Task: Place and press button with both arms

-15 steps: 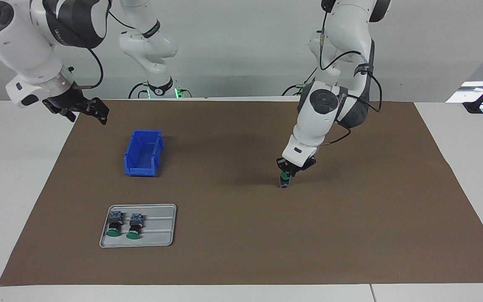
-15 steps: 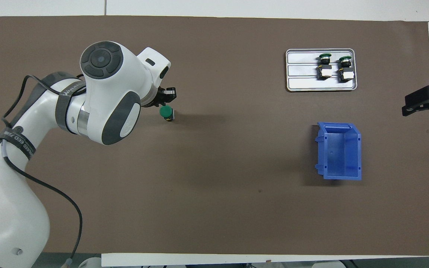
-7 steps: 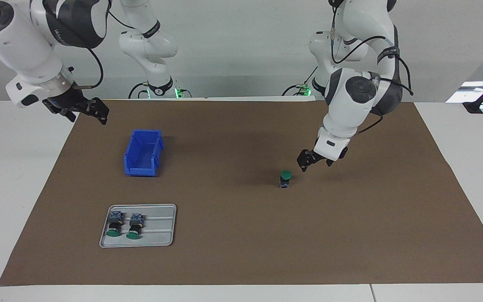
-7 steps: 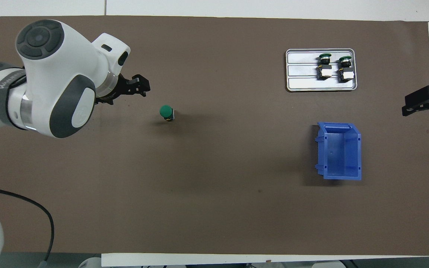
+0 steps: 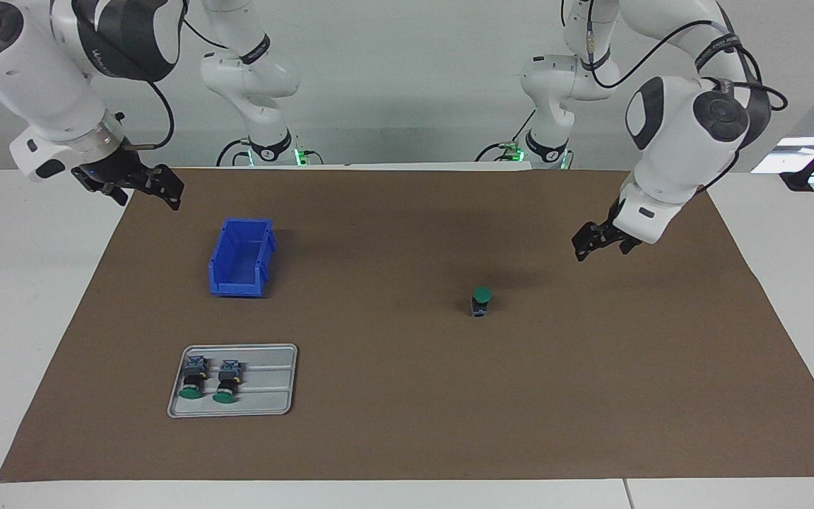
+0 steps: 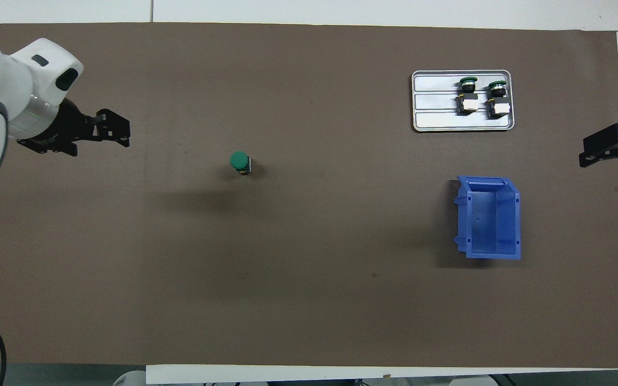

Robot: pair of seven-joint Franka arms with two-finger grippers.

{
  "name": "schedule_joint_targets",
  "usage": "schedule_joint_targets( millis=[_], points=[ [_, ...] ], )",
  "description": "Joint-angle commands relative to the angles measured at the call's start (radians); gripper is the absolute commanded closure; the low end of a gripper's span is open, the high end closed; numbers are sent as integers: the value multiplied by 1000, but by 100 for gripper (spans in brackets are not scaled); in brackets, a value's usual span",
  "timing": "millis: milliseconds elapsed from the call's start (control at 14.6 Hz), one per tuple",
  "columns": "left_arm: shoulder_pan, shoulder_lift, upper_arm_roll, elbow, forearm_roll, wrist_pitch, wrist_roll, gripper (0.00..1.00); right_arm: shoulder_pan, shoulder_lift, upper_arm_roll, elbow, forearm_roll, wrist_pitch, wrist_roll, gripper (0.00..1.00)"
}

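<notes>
Two of the three green-capped buttons (image 5: 191,378) lie on their sides in the grey metal tray (image 5: 266,406), side by side in the part of it toward my right arm's end of the table, caps pointing away from me; the rest of that tray is bare. Nearer to me than the tray sits the blue bin (image 5: 239,256), open side up, with nothing showing inside it. My right gripper (image 5: 160,189) waits up over the edge of the brown mat (image 5: 407,410) at that same end, well apart from bin and tray, its fingers spread and holding nothing.

Toward the middle of the mat, the button (image 5: 480,301) I am working with stands upright by itself, green cap on top, black barrel under it and the blue-grey block resting on the mat. Nothing stands between it and either of my grippers. From overhead the cap covers most of the body, so I see little more than a green disc (image 6: 239,160).

My left gripper (image 5: 594,240) hangs in the air over bare mat toward my left arm's end, well apart from the button, fingers parted and empty. Overhead, my left forearm is cut off by the frame edge.
</notes>
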Motion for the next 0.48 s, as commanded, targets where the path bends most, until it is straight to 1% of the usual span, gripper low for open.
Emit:
schedule_joint_targets(
  millis=[0,205,273,410],
  points=[
    [64,-69,-8,-4,17,-93,87,0,3,-22,-7,-26,5,1,-19,1],
    [80,-109,-8,-3,44,-143,95,0,-12,-22,-8,-26,6,1,-21,1],
    [81,-117,-6,18,44,-167,100,0,-16,-22,-7,-26,6,-4,-22,1],
    [94,-108,-6,99,44,-257,100,0,-3,-30,1,-26,9,-21,-69,1]
  ],
)
